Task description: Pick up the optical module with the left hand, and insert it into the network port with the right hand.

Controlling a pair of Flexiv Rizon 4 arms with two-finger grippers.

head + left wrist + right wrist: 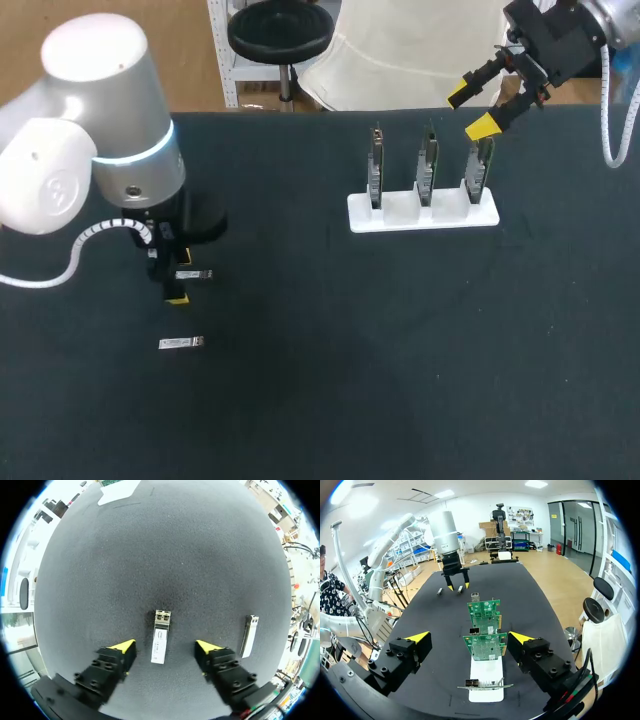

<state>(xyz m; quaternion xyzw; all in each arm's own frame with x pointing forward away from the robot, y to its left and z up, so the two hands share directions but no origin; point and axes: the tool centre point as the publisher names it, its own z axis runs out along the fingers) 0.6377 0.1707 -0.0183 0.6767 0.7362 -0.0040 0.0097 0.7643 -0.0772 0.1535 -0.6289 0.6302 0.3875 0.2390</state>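
1. Optical module [181,343] lies flat on the dark counter [400,350], nearest the front and untouched.
2. Just behind it, a second optical module [159,642] lies between the spread fingers of the left tool [165,647]; neither finger touches it.
3. Farther back, a white holder [400,222] carries three upright circuit boards [428,170].
4. The right tool [470,110] hangs over the holder's right end, fingers spread, gripping nothing.
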